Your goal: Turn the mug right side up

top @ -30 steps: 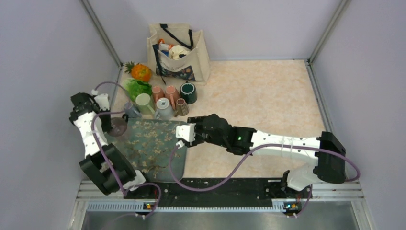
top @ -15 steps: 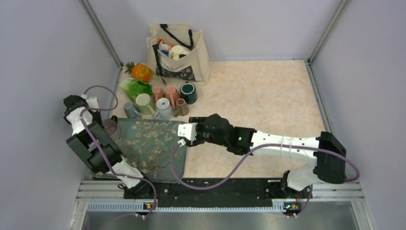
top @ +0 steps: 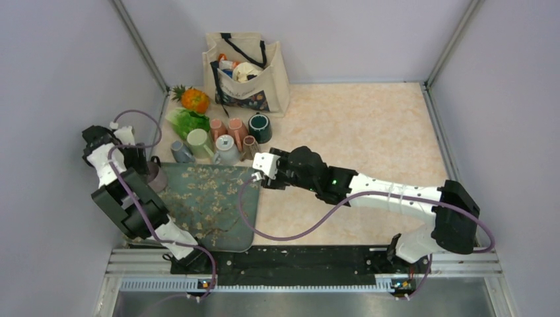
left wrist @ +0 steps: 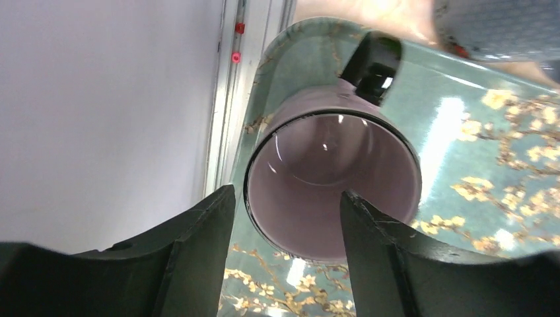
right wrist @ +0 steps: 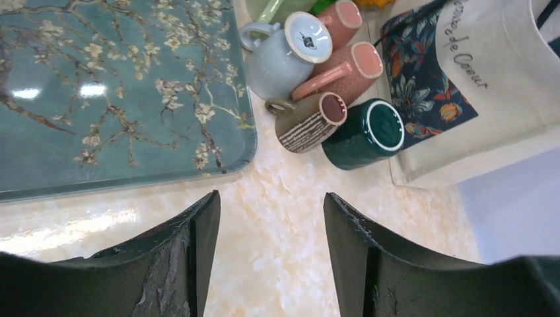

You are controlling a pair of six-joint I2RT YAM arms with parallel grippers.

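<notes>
Nearest to me, the left arm [top: 129,205] reaches up along the left edge of the patterned tray [top: 205,198], which lies flat on the bench [top: 370,125]. The purple mug [left wrist: 317,172] stands on the tray's far left corner, mouth up, and the left wrist camera looks straight down into it. Its dark glossy handle [left wrist: 375,63] points away from that camera. The left jaws are parted and hang over the mug's rim. One finger sits just outside the wall on the side toward the bench's edge, and the other shows in front of the open mouth (I see no squeeze on the wall, so I call them open and holding nothing).

The right arm [top: 389,191] stretches in low from the right, and its wrist sits over bare bench just beside the tray's far right corner. The right jaws are open too, with only bench between them.

Just past the tray lies a huddle of cups, most upside down: a brown striped mug [right wrist: 307,122], a dark green mug [right wrist: 363,135], a pale blue mug [right wrist: 284,56], two pink cups [right wrist: 343,69] and a pale green mug [top: 198,140]. Behind those are a lettuce [top: 189,121] and an orange fruit [top: 195,100]. The cloth bag [top: 254,79] stands against the back wall, stuffed full.
</notes>
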